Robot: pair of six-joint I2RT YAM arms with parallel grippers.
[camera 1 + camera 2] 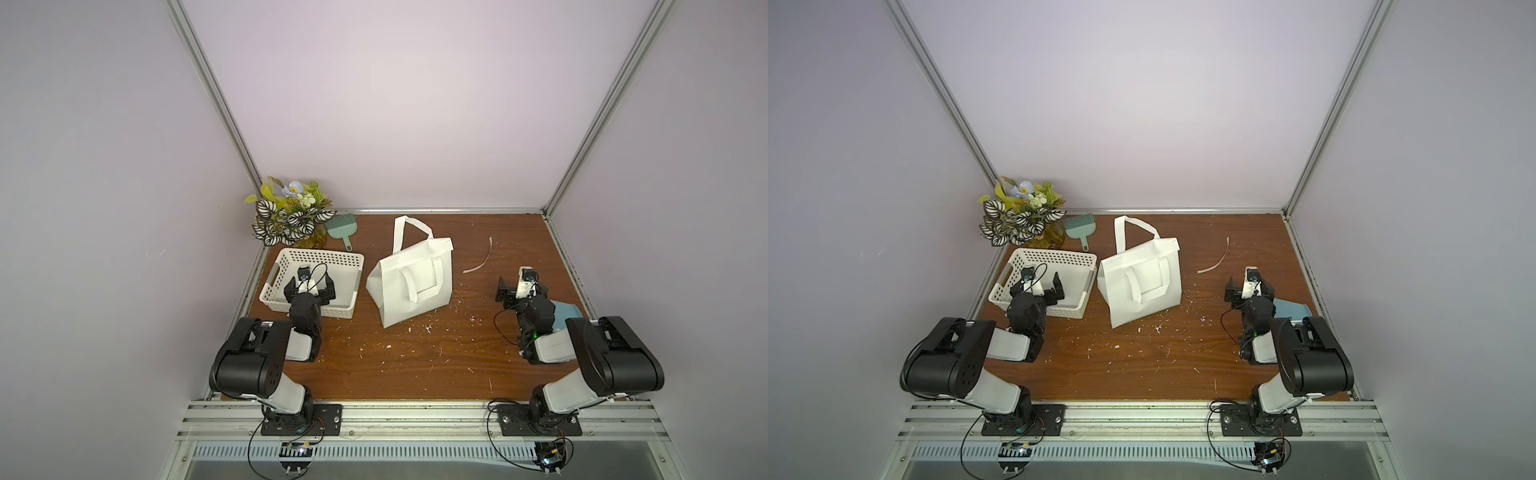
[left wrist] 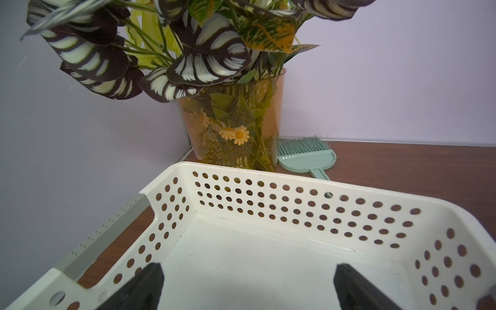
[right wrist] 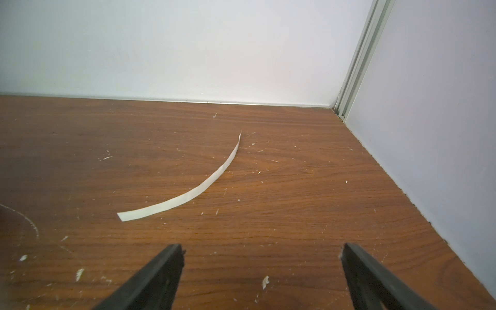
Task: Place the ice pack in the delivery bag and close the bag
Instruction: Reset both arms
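Wooden table (image 1: pixel 415 365), flecked white: delivery bag (image 1: pixel 411 282) at centre; perforated white basket (image 1: pixel 320 255) just beside it, left gripper (image 1: pixel 310 286) over it, jaws apart. Back corner: leafy plant (image 1: pixel 291 220), green brush (image 1: pixel 341 230). Opposite side: curved white strip (image 1: pixel 480 259), right gripper (image 1: pixel 521 291), jaws apart.

No text, label or number is legible on the delivery bag (image 1: pixel 415 286) or basket (image 1: pixel 320 254).
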